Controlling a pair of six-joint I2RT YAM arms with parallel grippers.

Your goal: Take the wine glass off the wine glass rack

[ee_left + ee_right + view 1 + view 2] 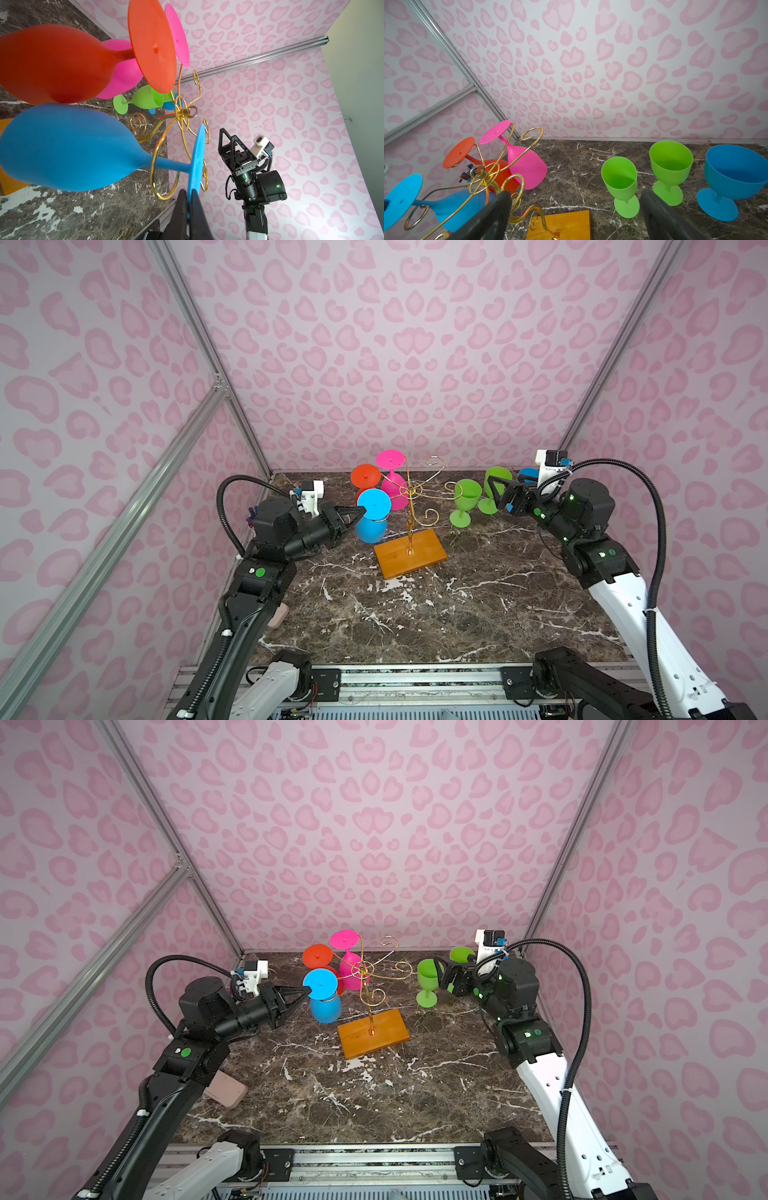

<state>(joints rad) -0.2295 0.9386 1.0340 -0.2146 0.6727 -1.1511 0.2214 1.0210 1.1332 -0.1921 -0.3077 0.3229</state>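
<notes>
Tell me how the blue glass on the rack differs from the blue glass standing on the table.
Pose: the hanging blue glass is foot-up on the wine glass rack; the standing blue glass is upright on the table. Shape: the hanging one has a narrow bowl and long stem, the standing one a wide bowl and short stem. Contact: the left end effector pinches the hanging one's foot; nothing touches the standing one. Both are blue.

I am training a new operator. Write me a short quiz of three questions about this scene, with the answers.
1. How many glasses hang on the rack?
2. True or false: the right claw is shut.
3. Which part of the hanging blue glass does the left claw pinch: A bowl, B stem, C foot?
Key: 1. three; 2. false; 3. C.
</notes>
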